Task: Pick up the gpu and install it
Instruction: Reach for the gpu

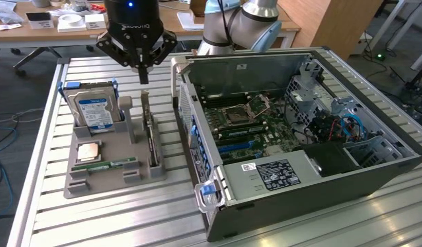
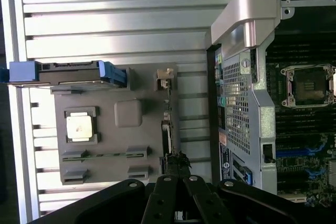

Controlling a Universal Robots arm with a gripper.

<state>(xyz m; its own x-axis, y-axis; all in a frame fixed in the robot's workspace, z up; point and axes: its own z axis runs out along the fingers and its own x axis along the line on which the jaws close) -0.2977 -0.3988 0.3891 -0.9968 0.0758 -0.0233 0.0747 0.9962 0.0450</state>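
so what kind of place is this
Likely a robotics lab or workshop set up for PC assembly: a robot arm at a slatted metal table with an open computer case and a grey parts holder, with cluttered wooden desks behind.

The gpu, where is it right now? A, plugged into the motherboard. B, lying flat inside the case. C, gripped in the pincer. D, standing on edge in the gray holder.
D: the gpu stands on edge in the gray holder, the shut pincer above it holding nothing.
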